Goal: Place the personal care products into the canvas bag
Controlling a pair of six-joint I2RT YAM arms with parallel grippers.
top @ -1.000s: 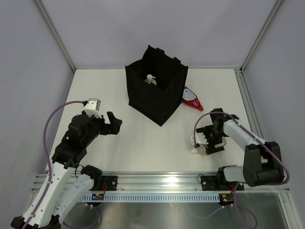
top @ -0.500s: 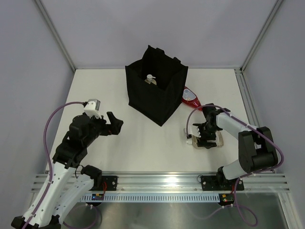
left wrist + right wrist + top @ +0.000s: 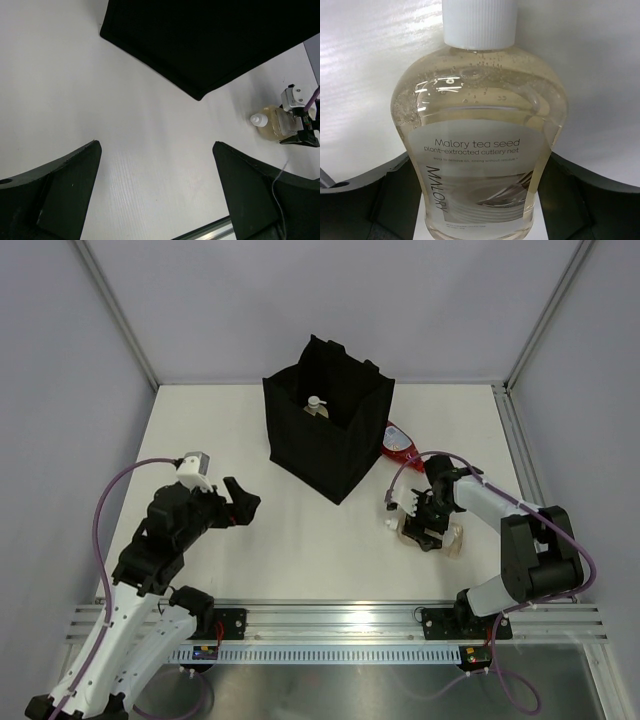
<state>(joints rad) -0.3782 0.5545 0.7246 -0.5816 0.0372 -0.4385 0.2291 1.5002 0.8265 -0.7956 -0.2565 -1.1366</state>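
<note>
Right wrist view is almost filled by a clear plastic bottle (image 3: 480,125) of pale amber liquid. It is broad-shouldered and flat-faced, with a plain white screw cap and a pale label reading "Malory tea seed", and small bubbles cluster under its neck. It lies on the matt white table (image 3: 200,430) near the front right corner of the canvas bag (image 3: 330,430), cap end nearer the bag. The right gripper (image 3: 428,523) reaches over it from a low, folded arm, its dark fingers (image 3: 385,200) set one on each flank of the bottle's lower body. They press on the plastic. The bag is black, boxy, soft-sided fabric, upright with its mouth agape, and a white-capped bottle (image 3: 315,407) shows inside. A red squeeze bottle (image 3: 400,447) lies just beside the bag's right side, partly hidden by it. The left gripper (image 3: 238,502) hangs off the bag's front left on a raised, bent arm, jaws spread wide and empty. In its own view the fingers are dark wedges cut off by the frame.
</note>
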